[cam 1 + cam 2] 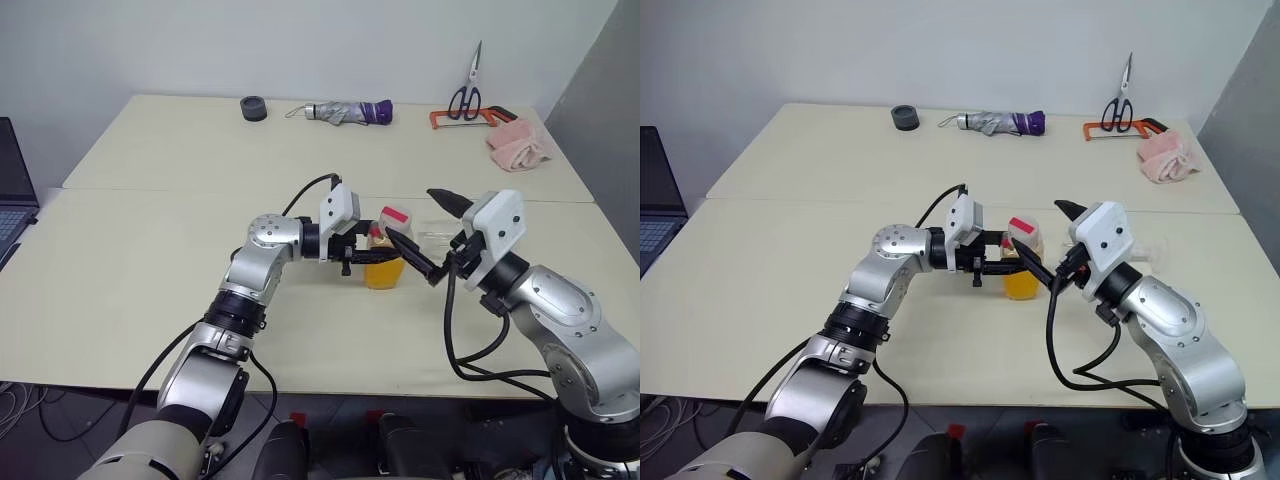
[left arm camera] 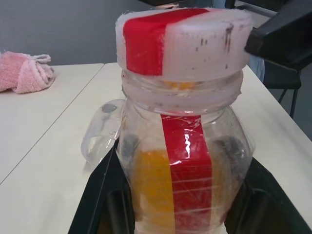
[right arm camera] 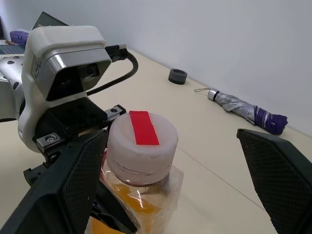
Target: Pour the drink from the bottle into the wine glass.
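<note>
A small clear bottle [image 1: 385, 262] with a red label strip and a red-and-white cap [image 3: 142, 141] stands upright at the middle of the table. Orange drink [image 2: 151, 185] fills its lower part. My left gripper [image 1: 362, 250] reaches in level from the left and is shut on the bottle's body. My right gripper [image 1: 411, 213] is open, with one finger on each side of the cap and no contact that I can see. The clear wine glass [image 2: 100, 134] shows faintly just beyond the bottle [image 1: 1022, 278], to the right of it, and I cannot tell how it stands.
Along the table's far edge lie a black roll [image 1: 254, 107], a folded umbrella [image 1: 345, 112], scissors [image 1: 464, 95], an orange-handled saw [image 1: 470, 118] and a pink cloth [image 1: 520, 147]. A laptop [image 1: 12, 190] sits at the left edge.
</note>
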